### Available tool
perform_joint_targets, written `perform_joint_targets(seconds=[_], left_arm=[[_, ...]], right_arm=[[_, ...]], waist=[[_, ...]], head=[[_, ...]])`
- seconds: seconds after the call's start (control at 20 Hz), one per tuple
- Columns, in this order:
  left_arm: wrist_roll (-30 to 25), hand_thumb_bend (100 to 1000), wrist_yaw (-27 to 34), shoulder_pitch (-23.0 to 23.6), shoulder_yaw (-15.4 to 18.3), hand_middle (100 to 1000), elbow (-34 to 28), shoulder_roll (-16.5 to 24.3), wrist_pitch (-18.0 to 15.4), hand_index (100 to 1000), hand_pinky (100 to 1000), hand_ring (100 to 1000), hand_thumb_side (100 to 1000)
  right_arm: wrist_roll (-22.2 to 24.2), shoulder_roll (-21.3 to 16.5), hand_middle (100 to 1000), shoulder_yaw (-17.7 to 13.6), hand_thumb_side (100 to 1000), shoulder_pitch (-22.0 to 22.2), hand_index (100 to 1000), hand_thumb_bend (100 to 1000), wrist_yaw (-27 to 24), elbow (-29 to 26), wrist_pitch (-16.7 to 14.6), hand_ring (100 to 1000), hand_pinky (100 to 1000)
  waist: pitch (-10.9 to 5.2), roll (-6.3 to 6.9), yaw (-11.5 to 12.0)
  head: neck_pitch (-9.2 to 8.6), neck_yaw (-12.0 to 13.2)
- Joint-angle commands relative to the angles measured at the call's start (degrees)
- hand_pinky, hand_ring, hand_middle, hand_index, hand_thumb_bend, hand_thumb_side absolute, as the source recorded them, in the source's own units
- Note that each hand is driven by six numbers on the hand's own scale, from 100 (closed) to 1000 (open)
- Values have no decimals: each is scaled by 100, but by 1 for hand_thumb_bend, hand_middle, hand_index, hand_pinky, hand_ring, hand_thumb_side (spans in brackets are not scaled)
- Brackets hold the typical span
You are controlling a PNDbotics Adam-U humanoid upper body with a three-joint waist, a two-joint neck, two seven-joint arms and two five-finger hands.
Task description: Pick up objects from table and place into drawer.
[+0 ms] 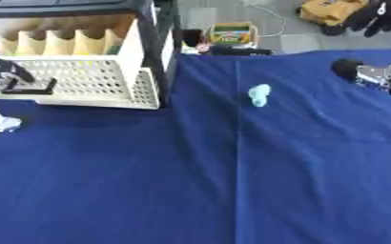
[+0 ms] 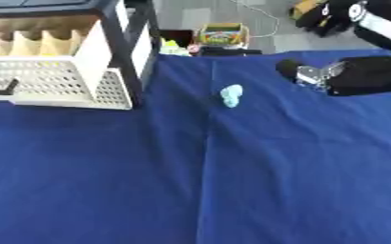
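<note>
- Covering the near half of the table: blue cloth (image 1: 149,190) only, with a lengthwise fold running up the middle toward the far edge and no object lying on it.
- Lying further up, just right of that fold: small pale-blue object (image 1: 260,94), alone on the cloth, long axis roughly pointing away from the camera, slightly tilted. Judged the next item to be picked.
- Standing at about the same depth on the left: white perforated drawer (image 1: 90,86), pulled out of the black-framed cabinet (image 1: 153,43), open side up. Dark handle seen on the outside of its front.
- Showing at the left edge, at the drawer front: left hand (image 1: 3,74), with more of the arm below it. Fingers apart or together: cannot tell.
- Entering from the right at slightly greater depth: right hand (image 2: 303,72), dark tip pointed left toward the pale-blue object, well apart from it, nothing visibly held. Finger state: cannot tell.
- Deciding relation: pale-blue object lying to the left of the right hand and slightly nearer the camera, with bare cloth between; drawer lying further left again, beyond the fold. Right hand judged the nearer to the object, left hand the nearer to the drawer.
- Noted beyond the table's far edge: colourful box (image 1: 232,34) on the floor, not part of the task.
</note>
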Motion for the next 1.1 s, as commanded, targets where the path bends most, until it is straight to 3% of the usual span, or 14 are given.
perform_joint_targets(seconds=[0.05, 0.45, 0.75, 1.1], left_arm=[[80, 342, 67, -60, 212, 100, -177, 260, 30, 981, 100, 100, 454], [538, 284, 373, -146, 534, 100, -637, 162, 142, 887, 100, 100, 475], [1852, 242, 930, -149, 849, 100, -1304, 31, 479, 811, 100, 100, 492], [3431, 243, 1408, -64, 896, 100, -1414, -54, 634, 812, 100, 100, 477]], right_arm=[[-40, -209, 750, -112, 751, -55, 856, 418, -35, -83, 5, 755, 793], [-66, -187, 753, -106, 745, -167, 860, 428, 7, -8, 10, 756, 794], [-20, -70, 755, 19, 726, -436, 862, 435, 166, 297, -59, 760, 795], [156, 210, 758, 223, 662, -799, 868, 459, 410, 942, -195, 764, 797]], waist=[[-140, -15, 21], [-144, -33, 57], [-147, -54, 127], [-134, -56, 170]], head=[[-51, -17], [-37, -255], [-24, -723], [-26, -961]])
